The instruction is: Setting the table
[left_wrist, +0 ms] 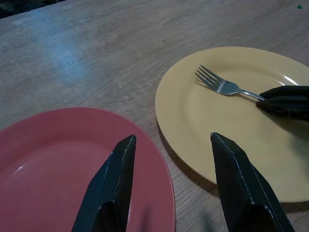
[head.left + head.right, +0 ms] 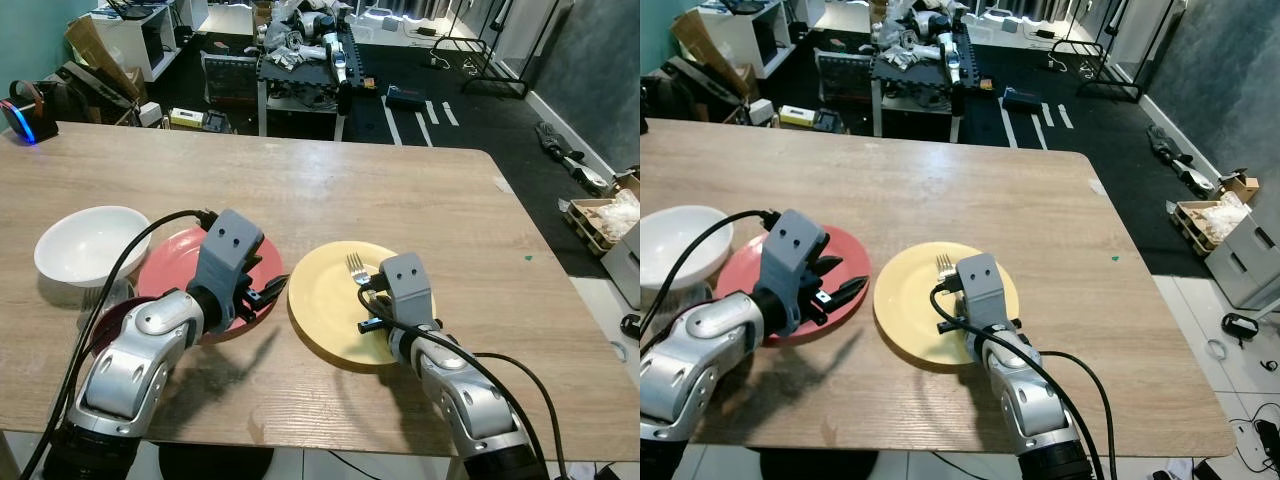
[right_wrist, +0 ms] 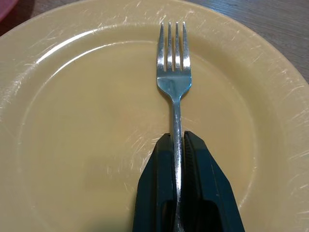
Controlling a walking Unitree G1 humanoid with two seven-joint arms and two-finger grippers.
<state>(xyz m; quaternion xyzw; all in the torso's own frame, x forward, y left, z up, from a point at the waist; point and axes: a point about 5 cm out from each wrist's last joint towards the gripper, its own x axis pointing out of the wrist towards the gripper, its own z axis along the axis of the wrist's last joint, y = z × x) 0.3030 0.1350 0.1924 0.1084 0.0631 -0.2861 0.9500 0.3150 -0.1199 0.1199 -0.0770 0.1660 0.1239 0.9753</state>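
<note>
Over the yellow plate (image 2: 330, 310) on the wooden tabletop (image 2: 400, 200), the right claw (image 3: 177, 145) pinches the handle of a fork (image 3: 174, 82), and the fork's prongs sit near the far rim of the plate. The left claw (image 1: 171, 169) hangs with its fingers spread wide and holds nothing, just above the edge of the red plate (image 2: 170, 265), which sits beside a white bowl (image 2: 85, 245). Two plates and a bowl are out, but the fork likely needs a spot beside a plate, so the job looks partly done.

Pale wood-grain tabletop (image 2: 400, 190) carries a yellow plate (image 2: 325, 300), red plate (image 2: 165, 265), white bowl (image 2: 85, 245), silver fork (image 3: 174, 82), black gripper fingers (image 1: 113, 188).
</note>
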